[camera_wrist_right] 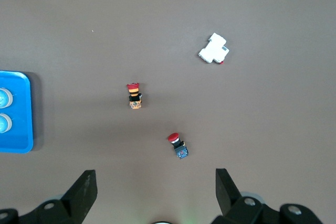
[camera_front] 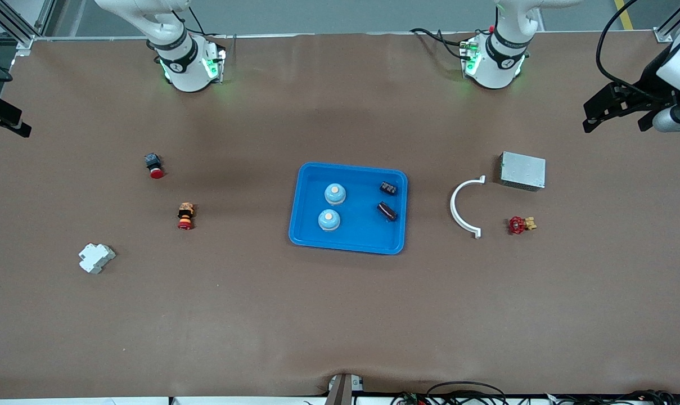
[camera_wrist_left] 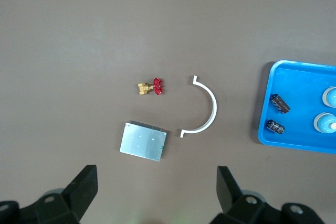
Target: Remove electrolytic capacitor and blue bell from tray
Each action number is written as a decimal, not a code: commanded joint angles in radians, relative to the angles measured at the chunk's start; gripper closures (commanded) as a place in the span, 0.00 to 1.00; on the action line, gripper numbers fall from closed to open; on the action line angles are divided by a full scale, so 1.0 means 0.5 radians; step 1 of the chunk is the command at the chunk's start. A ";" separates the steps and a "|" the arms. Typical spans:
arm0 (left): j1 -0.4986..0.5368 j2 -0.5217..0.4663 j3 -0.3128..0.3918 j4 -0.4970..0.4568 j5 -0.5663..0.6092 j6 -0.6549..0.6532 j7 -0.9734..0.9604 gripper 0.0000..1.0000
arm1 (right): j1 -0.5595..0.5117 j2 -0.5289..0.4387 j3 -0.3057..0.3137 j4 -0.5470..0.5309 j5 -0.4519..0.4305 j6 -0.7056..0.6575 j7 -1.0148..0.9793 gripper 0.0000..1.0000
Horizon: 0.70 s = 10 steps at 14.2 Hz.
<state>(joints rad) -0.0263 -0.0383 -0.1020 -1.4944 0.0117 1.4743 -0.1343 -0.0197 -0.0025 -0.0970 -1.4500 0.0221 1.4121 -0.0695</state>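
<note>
While both arms wait high above the table ends, the tray (camera_front: 317, 239) sits in the middle of the brown table (camera_front: 340, 315) with all four task things inside it. Two bells lie in the half toward the right arm's end: one bell (camera_front: 335, 193) farther from the front camera, the other bell (camera_front: 329, 220) just nearer, close but apart. Two capacitors lie in the half toward the left arm's end: one capacitor (camera_front: 388, 188) farther from the camera, the second capacitor (camera_front: 387, 211) nearer and lying at a slant. The left wrist view shows the same tray wall (camera_wrist_left: 265, 129) with both capacitors (camera_wrist_left: 280, 104) and parts of the bells at the edge of the picture.

The left gripper (camera_front: 621, 109) hangs over the left arm's end of the table, its fingers (camera_wrist_left: 84, 184) wide apart and holding nothing. Below it lie a grey box (camera_front: 522, 170), a white arc (camera_front: 460, 207) between box and tray, and a red valve (camera_front: 521, 225) nearer the camera than the box.

The right gripper (camera_wrist_right: 156, 187) is partly in the front view; its wrist view shows its fingers (camera_wrist_right: 84, 187) spread wide and empty over the right arm's end of the table. There lie a red button (camera_front: 154, 165), an orange switch (camera_front: 185, 216) nearer the camera, and a white block (camera_front: 96, 258) nearest of the three, all well apart.
</note>
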 commanded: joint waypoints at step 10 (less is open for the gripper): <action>0.010 -0.009 0.032 0.007 0.032 -0.022 0.057 0.00 | -0.034 -0.056 0.022 -0.018 0.008 0.020 0.032 0.00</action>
<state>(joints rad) -0.0239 -0.0383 -0.0879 -1.4944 0.0118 1.4743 -0.1343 -0.0197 -0.0104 -0.0972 -1.4499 0.0220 1.4168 -0.0666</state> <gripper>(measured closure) 0.000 0.000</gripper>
